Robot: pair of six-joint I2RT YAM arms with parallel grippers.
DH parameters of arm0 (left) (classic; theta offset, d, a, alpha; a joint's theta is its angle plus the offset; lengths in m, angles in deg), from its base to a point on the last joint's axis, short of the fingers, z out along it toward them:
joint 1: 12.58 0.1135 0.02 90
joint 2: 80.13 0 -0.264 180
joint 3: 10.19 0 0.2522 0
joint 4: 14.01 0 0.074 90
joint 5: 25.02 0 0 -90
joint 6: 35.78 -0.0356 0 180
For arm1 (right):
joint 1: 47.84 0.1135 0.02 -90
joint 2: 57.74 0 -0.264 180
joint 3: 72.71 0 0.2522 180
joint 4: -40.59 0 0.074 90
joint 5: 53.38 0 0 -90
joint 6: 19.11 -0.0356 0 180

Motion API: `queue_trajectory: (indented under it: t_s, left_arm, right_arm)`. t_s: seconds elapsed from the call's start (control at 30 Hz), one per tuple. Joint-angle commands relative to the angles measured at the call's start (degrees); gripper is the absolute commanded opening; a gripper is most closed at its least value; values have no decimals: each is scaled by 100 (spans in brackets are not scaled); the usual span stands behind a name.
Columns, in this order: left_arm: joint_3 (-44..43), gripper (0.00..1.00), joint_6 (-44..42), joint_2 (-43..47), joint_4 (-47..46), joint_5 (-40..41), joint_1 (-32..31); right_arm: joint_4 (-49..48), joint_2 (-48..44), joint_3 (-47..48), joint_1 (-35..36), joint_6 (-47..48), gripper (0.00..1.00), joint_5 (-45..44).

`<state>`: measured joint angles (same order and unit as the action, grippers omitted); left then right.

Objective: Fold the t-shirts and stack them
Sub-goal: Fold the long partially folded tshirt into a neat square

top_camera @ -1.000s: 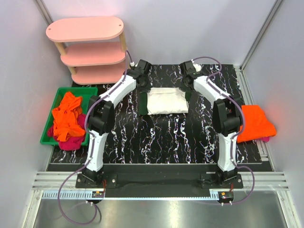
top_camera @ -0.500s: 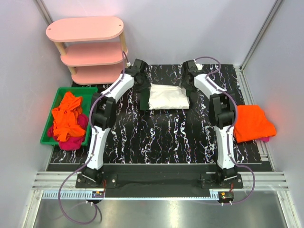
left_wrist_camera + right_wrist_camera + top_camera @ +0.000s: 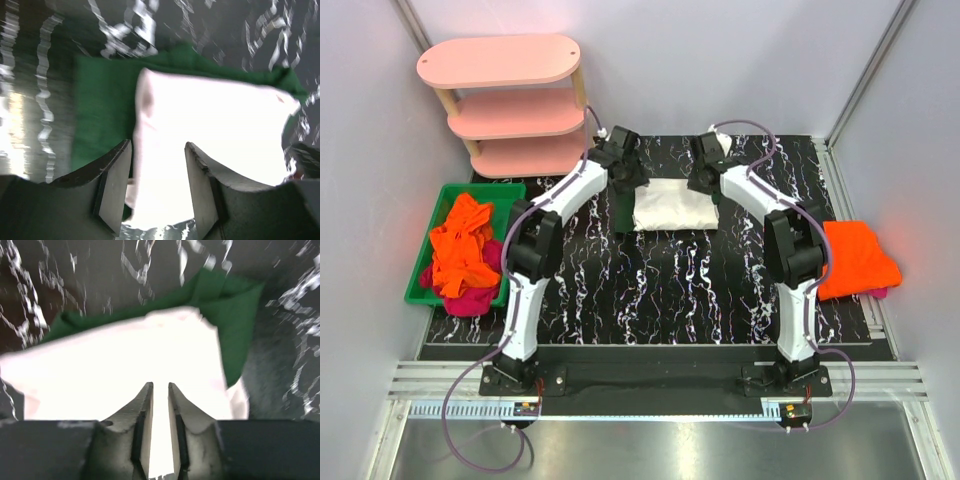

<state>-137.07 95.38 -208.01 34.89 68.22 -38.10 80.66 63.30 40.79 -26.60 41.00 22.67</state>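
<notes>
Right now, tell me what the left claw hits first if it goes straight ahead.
Probably the folded white shirt: the left claw points at it, open, though depth is unclear.

Black marbled table (image 3: 660,285) in view. Toward the far edge, centre, a folded white t-shirt (image 3: 672,205) with green sleeves lies flat. At the right edge, a folded orange t-shirt (image 3: 858,258) sits atop a magenta one (image 3: 880,293). A green bin (image 3: 490,187) rests at the left edge, and a pink shelf (image 3: 500,60) stands at the far left corner.
</notes>
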Motion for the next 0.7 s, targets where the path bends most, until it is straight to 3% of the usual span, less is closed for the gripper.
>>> queue_trajectory:
  t_s: [0.0,0.2,0.37,0.67]
  left_arm:
    - [229,51,32,97,-332,-289,-155]
    - [-34,50,41,-466,-332,-623,-147]
    - [-237,49,41,-932,2,-913,-129]
    - [940,43,137,-503,46,-984,-146]
  right_arm:
    - [-222,-115,-376,83,-201,24,139]
    - [-205,447,35,39,-140,24,-37]
    - [533,1186,827,-67,-149,25,358]
    - [507,694,-655,-49,-517,22,780]
